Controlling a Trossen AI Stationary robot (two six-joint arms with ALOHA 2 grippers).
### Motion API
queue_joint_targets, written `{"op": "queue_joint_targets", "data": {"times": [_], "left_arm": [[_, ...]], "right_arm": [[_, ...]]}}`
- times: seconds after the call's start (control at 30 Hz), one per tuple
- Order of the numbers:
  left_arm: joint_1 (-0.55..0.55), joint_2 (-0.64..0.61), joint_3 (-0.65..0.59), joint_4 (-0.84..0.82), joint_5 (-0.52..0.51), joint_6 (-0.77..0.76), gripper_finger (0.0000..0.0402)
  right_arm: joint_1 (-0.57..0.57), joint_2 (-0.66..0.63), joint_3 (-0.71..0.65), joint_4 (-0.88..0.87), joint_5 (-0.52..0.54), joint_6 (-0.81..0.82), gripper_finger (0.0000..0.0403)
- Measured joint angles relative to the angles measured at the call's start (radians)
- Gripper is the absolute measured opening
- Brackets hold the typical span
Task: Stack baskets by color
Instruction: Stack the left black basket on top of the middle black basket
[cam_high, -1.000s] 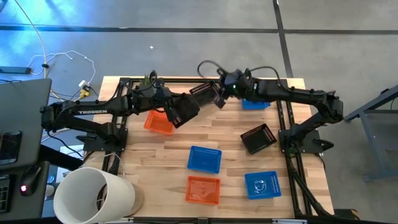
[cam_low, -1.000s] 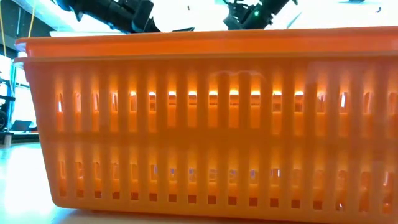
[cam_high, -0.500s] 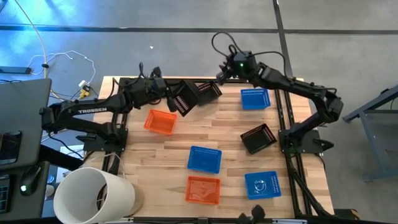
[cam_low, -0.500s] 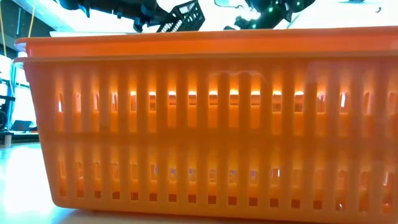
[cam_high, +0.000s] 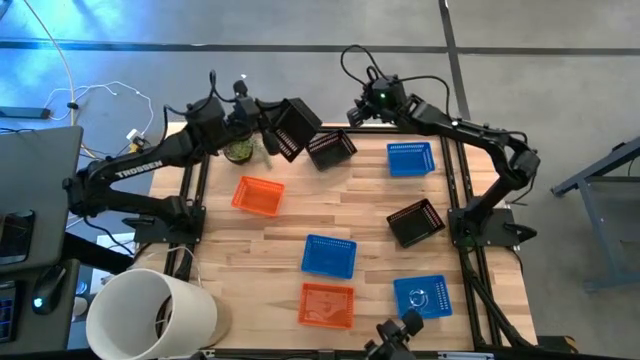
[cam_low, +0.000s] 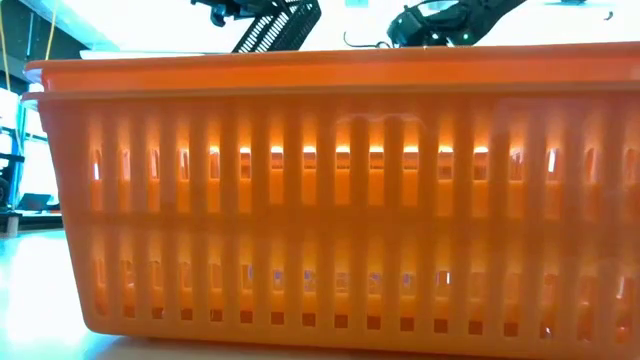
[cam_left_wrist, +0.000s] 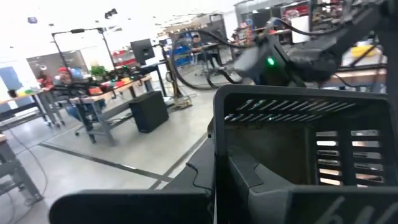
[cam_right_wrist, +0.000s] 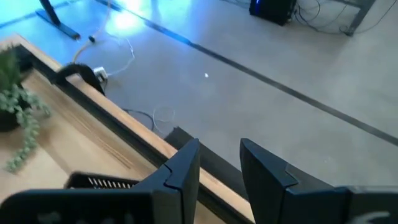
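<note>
Left hand (cam_high: 268, 128) is clamped on a black basket (cam_high: 292, 126), now lifted past the desk's (cam_high: 250, 240) far edge. Right hand (cam_high: 352, 112), fingers apart and empty, has retreated beyond that edge. Other baskets lie spread, with bare wood between.

A: What surrounds the counter (cam_high: 260, 235)?
B: A grey concrete floor (cam_high: 300, 70) crossed by dark seams, with a white cable (cam_high: 105, 95) lying loose on it

A: And farther off?
B: Workbenches (cam_left_wrist: 118, 84), a black cabinet (cam_left_wrist: 148, 111), bright overhead light
</note>
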Motion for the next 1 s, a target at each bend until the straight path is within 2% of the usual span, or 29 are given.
{"op": "queue_joint_targets", "data": {"times": [0.23, 0.47, 0.67, 1.0], "left_arm": [[0.047, 0.130, 0.092, -0.008, 0.066, -0.019, 0.0000], [0.056, 0.279, 0.134, -0.015, 0.068, -0.018, 0.0000], [0.070, 0.363, 0.140, -0.015, -0.034, -0.023, 0.0000], [0.090, 0.476, 0.141, -0.005, -0.030, -0.064, 0.0000]], "right_arm": [[-0.002, 0.050, 0.000, -0.019, -0.002, 0.000, 0.0103], [-0.003, 0.113, 0.000, -0.107, -0.003, 0.024, 0.0103], [-0.003, 0.154, 0.000, -0.177, -0.009, 0.051, 0.0103], [0.017, 0.237, 0.000, -0.197, -0.074, 0.108, 0.0103]]}}
